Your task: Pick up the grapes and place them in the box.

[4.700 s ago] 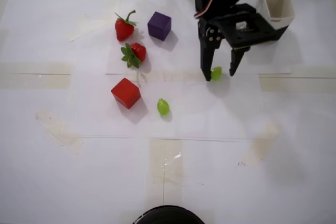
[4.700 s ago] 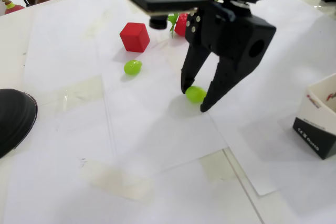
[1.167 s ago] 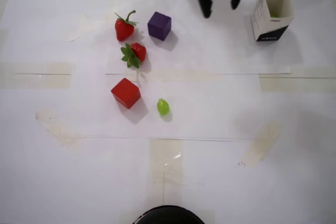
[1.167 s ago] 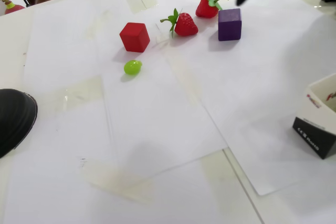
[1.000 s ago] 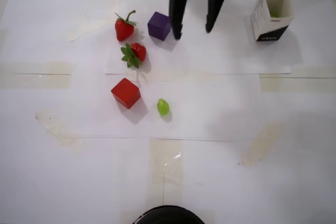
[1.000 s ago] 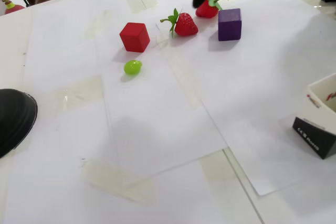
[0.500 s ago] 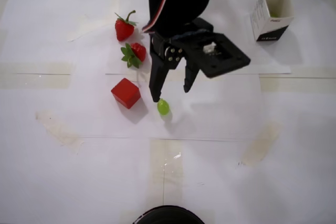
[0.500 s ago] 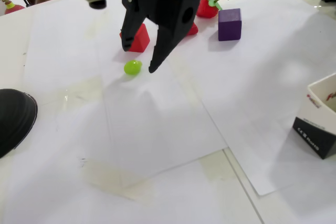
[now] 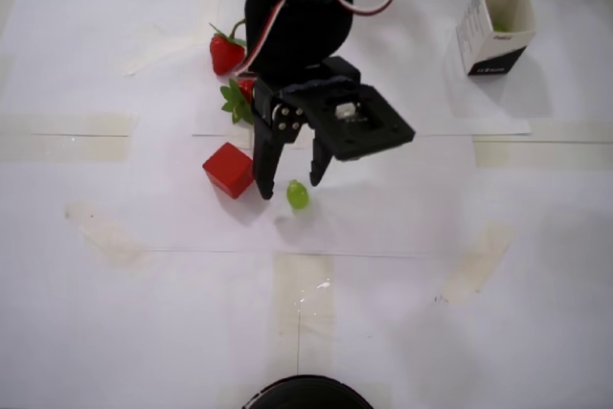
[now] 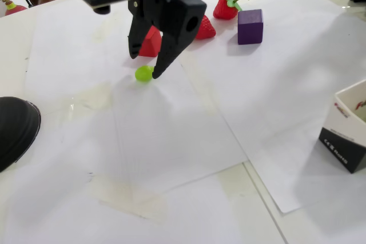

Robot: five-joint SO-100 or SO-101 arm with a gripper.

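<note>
One small glossy green grape [image 9: 298, 194] lies on the white paper near the table's middle; it also shows in the fixed view [image 10: 143, 73]. My black gripper [image 9: 290, 187] is open, with its fingertips down on either side of the grape and close to it; in the fixed view the gripper [image 10: 144, 66] hangs just over it. The white box [image 9: 495, 26] with a black base stands at the back right in the overhead view, far from the gripper, with a bit of green [image 9: 501, 27] inside. In the fixed view the box [image 10: 349, 135] is cut off at the right edge.
A red cube [image 9: 229, 170] sits just left of the gripper. Two strawberries [image 9: 226, 50] [image 9: 239, 98] lie behind it. A purple cube [image 10: 250, 26] shows only in the fixed view, hidden by the arm from overhead. A black round object [image 10: 14, 130] sits at the near edge.
</note>
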